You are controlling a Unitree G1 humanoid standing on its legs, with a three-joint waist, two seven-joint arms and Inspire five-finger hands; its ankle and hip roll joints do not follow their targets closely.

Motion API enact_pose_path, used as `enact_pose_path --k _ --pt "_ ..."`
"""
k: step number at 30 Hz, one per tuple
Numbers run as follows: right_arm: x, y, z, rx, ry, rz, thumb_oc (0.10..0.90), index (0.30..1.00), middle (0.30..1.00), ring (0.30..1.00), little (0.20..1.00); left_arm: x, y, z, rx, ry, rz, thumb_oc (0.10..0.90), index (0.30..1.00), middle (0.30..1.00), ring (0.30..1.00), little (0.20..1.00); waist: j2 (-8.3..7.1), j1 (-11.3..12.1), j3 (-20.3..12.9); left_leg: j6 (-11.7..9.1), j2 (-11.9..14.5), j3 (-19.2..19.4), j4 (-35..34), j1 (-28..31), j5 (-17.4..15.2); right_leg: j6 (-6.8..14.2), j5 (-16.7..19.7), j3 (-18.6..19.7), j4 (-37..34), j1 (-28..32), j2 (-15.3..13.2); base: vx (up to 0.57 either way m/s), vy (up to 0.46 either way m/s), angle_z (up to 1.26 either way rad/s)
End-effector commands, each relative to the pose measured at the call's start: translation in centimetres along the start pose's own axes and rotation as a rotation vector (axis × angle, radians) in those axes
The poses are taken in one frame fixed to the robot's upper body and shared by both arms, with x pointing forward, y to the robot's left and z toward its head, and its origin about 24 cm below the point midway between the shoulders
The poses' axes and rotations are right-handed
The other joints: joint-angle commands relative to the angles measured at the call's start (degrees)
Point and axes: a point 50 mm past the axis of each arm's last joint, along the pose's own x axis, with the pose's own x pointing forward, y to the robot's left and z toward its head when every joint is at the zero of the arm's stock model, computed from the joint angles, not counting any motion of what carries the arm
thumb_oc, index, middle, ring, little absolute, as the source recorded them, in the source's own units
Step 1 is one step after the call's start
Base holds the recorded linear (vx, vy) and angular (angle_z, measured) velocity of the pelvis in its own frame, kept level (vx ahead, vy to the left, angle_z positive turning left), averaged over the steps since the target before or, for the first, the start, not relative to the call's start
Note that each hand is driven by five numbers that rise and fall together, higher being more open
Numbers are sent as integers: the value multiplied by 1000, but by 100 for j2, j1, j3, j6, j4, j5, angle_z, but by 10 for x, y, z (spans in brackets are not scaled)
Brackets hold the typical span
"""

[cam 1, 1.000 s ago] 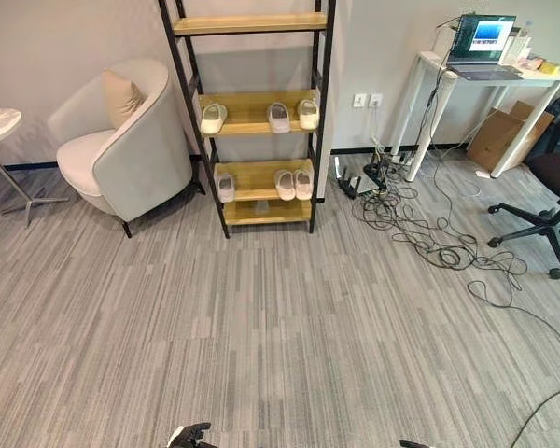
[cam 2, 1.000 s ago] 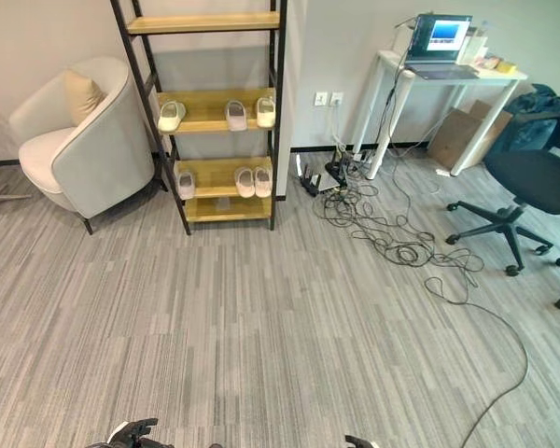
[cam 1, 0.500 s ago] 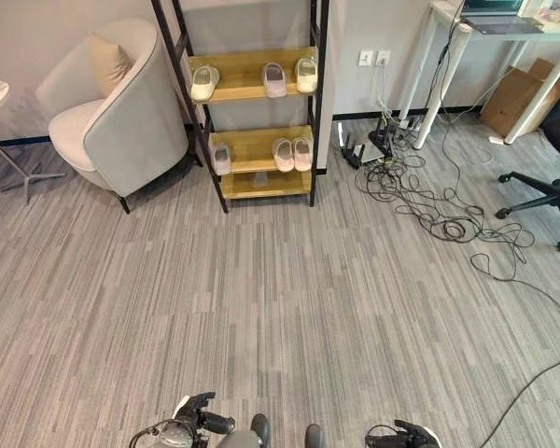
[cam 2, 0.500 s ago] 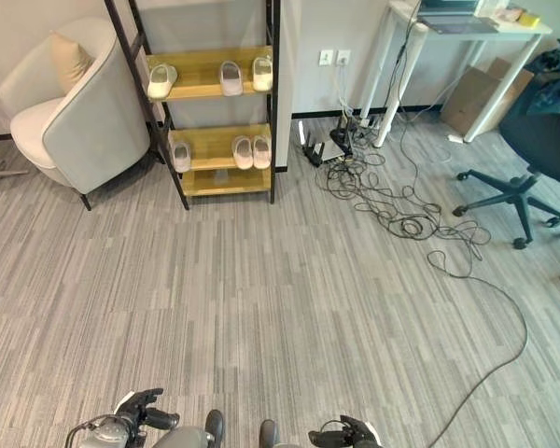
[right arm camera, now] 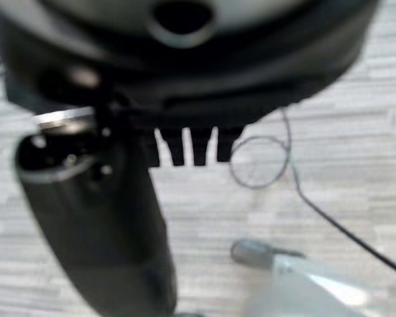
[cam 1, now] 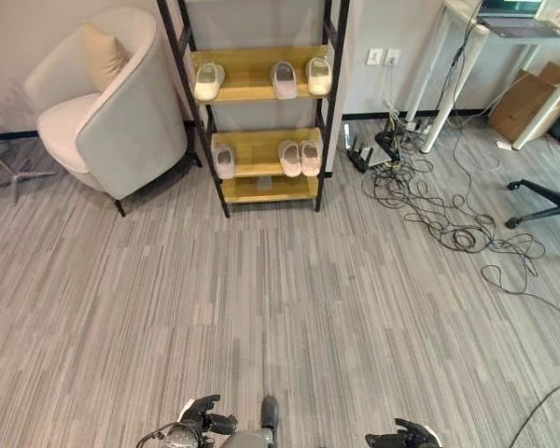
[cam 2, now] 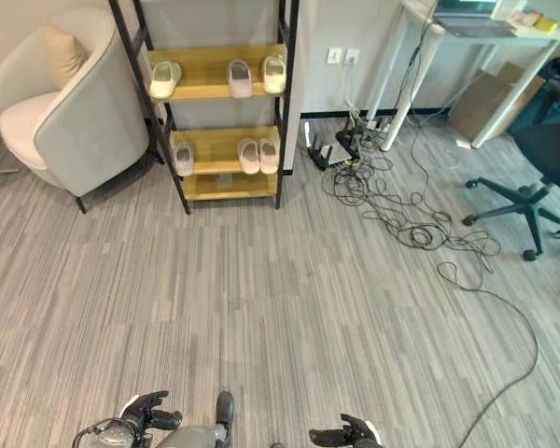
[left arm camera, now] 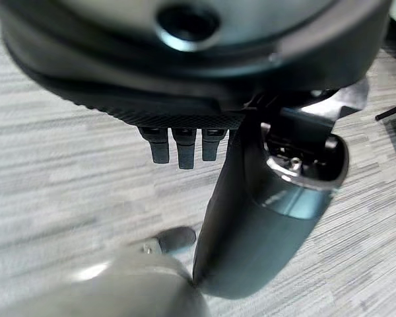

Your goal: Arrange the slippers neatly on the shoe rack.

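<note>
The rack (cam 1: 322, 103) stands against the wall beside an armchair (cam 1: 112, 112), with three slippers (cam 1: 285, 79) on its upper wooden shelf and three more on the shelf below. Well above the carpet, the left hand (cam 1: 201, 417) and right hand (cam 1: 406, 436) hang with loose, uncurled fingers, holding nothing

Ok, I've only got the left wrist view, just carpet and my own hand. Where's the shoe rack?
Observer: The shoe rack stands straight ahead across the floor, next to an armchair.
Operator: Any slippers on it?
Observer: Three slippers on the upper shelf, three more on the lower shelf.
Operator: Is the right hand carrying one?
Observer: No, the right hand is empty, hanging well above the floor.
</note>
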Motion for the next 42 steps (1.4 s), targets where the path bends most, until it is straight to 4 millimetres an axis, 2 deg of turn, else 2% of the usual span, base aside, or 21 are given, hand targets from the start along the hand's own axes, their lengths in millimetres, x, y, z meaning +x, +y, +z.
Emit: enact_pose_path --k 1,2,4,5,7,11,13,15,17,18,20,23,24,26,27,28,30,32,36,39,42 --pt "1 -10 11 -20 -61 -27 800 900 900 900 900 -2 13 -7 31 5 43 800 900 900 900 900 -223 56 -26 -144 -144 -268 749 -224 -815 143 1350 117 587 -285 -173 189 160 26" --pt "1 -8 15 -21 -75 -23 800 900 900 900 900 -1 15 -4 29 -7 49 800 900 900 900 900 -112 3 21 -84 -112 -346 716 -35 -904 66 1338 43 895 -605 -179 169 110 33" --pt "1 -8 14 -25 -75 -22 800 900 900 900 900 -1 15 -4 27 -11 50 800 900 900 900 900 -106 -25 19 -73 -127 -405 663 102 -961 15 1230 2 826 -705 -146 287 45 22" --pt "1 -9 16 -34 -76 -23 800 900 900 900 900 -1 15 -4 29 -11 47 800 900 900 900 900 -93 -78 -20 -82 -156 -510 550 360 -1101 -63 1004 -88 260 -944 14 338 9 13" --pt "1 -9 15 -38 -73 -22 800 900 900 900 900 -1 14 -5 32 -7 43 800 900 900 900 900 -102 -125 0 -89 -179 -555 516 498 -1171 -65 985 -121 -31 -947 73 265 -22 7" --pt "1 -9 12 -40 -59 -19 800 900 900 900 900 -2 11 -8 36 5 34 800 900 900 900 900 -221 -354 24 -179 -310 -907 437 1077 -1516 79 1474 2 -1564 -1340 282 362 -72 6" --pt "0 -11 7 -38 -45 -24 800 900 900 900 900 -2 9 -9 31 7 27 800 900 900 900 900 -229 -406 2 -238 -270 -1005 478 1270 -1657 94 1555 -39 -1663 -1273 259 400 -154 48" --pt "-1 -9 -2 -37 -24 -18 800 900 900 900 900 -3 6 -15 46 26 18 800 900 900 900 900 -218 -424 -125 -306 -171 -1050 532 1413 -1693 -57 1549 16 -1626 -1133 329 395 -177 55" --pt "-2 -10 -7 -36 -11 -20 800 900 900 900 900 -3 2 -14 53 19 4 800 900 900 900 900 -167 -432 -195 -634 -14 -931 1168 1243 -1256 -185 1504 -108 -1748 -798 341 263 -145 64" --pt "-2 -10 -7 -36 -11 -20 800 900 900 900 900 -3 2 -14 53 19 4 800 900 900 900 900 -165 -436 -194 -635 -13 -934 1182 1237 -1263 -185 1506 -112 -1751 -795 342 130 -108 38" --pt "-1 -12 3 -15 -42 -26 800 900 900 900 900 -1 1 1 63 -29 -7 800 900 900 900 900 -334 -346 4 -771 98 -498 2704 301 -684 -372 1348 -58 -1867 -386 221 162 -190 15" --pt "0 -14 3 -9 -39 -35 800 900 900 900 900 0 2 5 71 -38 -2 800 900 900 900 900 -427 -296 78 -729 272 -162 3184 -84 -688 -458 1251 -77 -1877 -228 151 156 -106 0" --pt "0 -16 4 -10 -39 -41 800 900 900 900 900 0 2 8 68 -50 -3 800 900 900 900 900 -496 -211 83 -638 259 37 2970 -390 -902 -467 1120 -104 -1927 -48 115 251 -29 2" --pt "0 -16 4 -11 -40 -40 800 900 900 900 900 0 1 8 67 -50 -4 800 900 900 900 900 -481 -179 84 -616 236 68 2771 -413 -987 -444 1070 -110 -1960 47 125 273 1 3" --pt "-1 -16 2 -20 -38 -41 800 900 900 900 900 0 -1 4 61 -40 -10 800 900 900 900 900 -468 -119 30 -580 164 134 2067 -524 -1127 -383 941 -140 -2062 215 137 211 27 0" --pt "-1 -16 2 -20 -37 -41 800 900 900 900 900 0 -1 4 61 -40 -10 800 900 900 900 900 -471 -119 42 -577 158 136 2057 -500 -1131 -379 934 -140 -2066 237 131 310 42 -7" --pt "-1 -17 2 -26 -35 -43 800 900 900 900 900 -1 -1 1 56 -32 -11 800 900 900 900 900 -393 -39 21 -624 122 118 1357 -612 -827 -352 816 -107 -2134 426 218 270 51 3" --pt "-1 -15 1 -32 -36 -43 800 900 900 900 900 -2 -1 -5 49 -16 -10 800 900 900 900 900 -270 114 24 -712 105 -17 657 -839 -212 -367 637 44 -2163 721 403 439 101 5" --pt "-2 -11 -6 -35 -14 -31 800 900 900 900 900 -3 2 -16 43 22 -4 800 900 900 900 900 -279 190 -89 -628 87 74 379 -782 -67 -348 437 141 -2096 992 383 351 132 -17" --pt "-2 -7 -9 -34 -6 -17 800 900 900 900 900 -4 2 -21 44 43 -3 800 900 900 900 900 -359 234 -232 -531 -32 48 437 -684 -204 -201 389 164 -1772 1015 199 286 155 -31" --pt "-1 -5 1 -19 -40 -6 800 900 900 900 900 -3 6 -15 55 27 4 800 900 900 900 900 -348 181 -242 -371 -82 50 350 -384 -393 41 667 133 -623 536 68 199 140 -27"
